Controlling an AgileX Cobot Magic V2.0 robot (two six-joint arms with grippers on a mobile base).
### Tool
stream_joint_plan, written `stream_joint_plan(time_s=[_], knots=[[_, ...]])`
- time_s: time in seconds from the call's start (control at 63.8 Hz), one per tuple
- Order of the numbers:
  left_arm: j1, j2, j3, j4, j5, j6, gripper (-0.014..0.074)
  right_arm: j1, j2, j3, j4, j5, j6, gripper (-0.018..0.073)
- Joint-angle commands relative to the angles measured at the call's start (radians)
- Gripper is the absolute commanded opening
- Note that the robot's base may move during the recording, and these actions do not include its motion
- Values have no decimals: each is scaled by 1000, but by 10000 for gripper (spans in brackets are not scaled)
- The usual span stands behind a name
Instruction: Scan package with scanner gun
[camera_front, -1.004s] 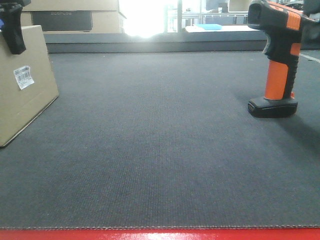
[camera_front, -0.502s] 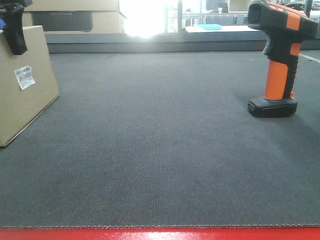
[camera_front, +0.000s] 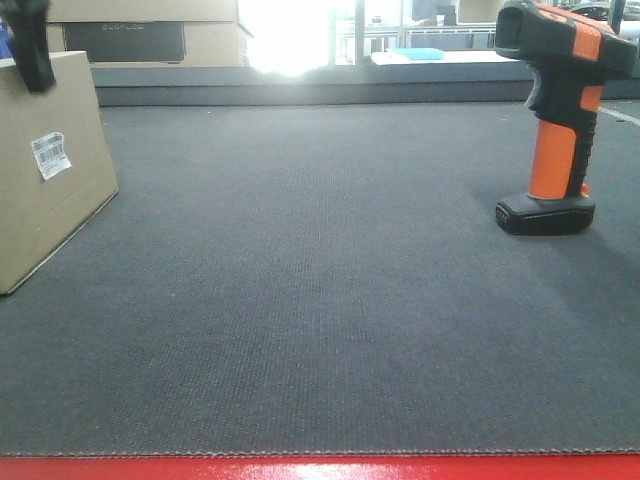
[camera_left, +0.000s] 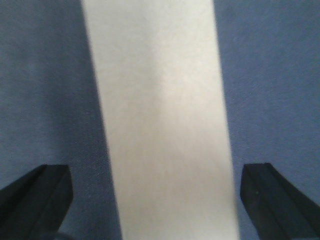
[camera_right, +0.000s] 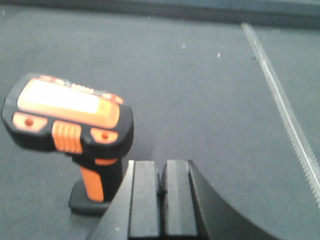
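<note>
Retreat step here, nothing grasped now. The package (camera_front: 48, 190) stands at the far left of the mat (camera_front: 320, 300), tipped a little, plain tan cardboard with flat matte faces and crisp edges, its small white label (camera_front: 49, 155) facing the middle of the table. The left gripper (camera_left: 155, 172) hangs over its narrow top face, jaws spread wide, one dark finger on either side and both clear of the cardboard: released, straddling, rising away. Over on the right, the scanner (camera_front: 558, 110) stands upright on its flat black base, well apart from the package, with an orange handle, a chunky black rubbery head and its window pointing left toward the package. The right gripper (camera_right: 160, 192) sits just beside it, its two square black pads pressed together on nothing: clenched and empty. So I judge this the release-and-retreat stage. Next, the left wants to lift away from that top edge; cardboard is stiff but light. The right must open before it can take the handle, which looks grippy and rounded, an easy hold, though the tall, top-heavy scanner could topple if nudged. The mat is a dark, finely ribbed weave, likely good friction.
</note>
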Motion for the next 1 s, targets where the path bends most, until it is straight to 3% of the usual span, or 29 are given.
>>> stream_joint_plan(time_s=[0.0, 0.11, 0.282, 0.455, 0.753, 0.988], knots=[[-1, -73, -2, -23, -4, -9, 560, -4, -15, -10, -7, 5, -6, -153], [-1, -167, 43, -29, -14, -9, 448, -4, -36, 3, 11, 7, -6, -153], [-1, -321, 200, -29, -175, -9, 136, -4, -84, 38, 12, 8, -6, -153], [-1, -484, 398, -29, -348, -9, -108, -4, -129, 107, 20, -7, -6, -153], [-1, -790, 782, -6, -707, -9, -111, -4, -304, 253, 55, -45, -6, -153], [-1, -1044, 1081, -6, -994, -9, -111, -4, -536, 309, 55, 17, -6, -153]])
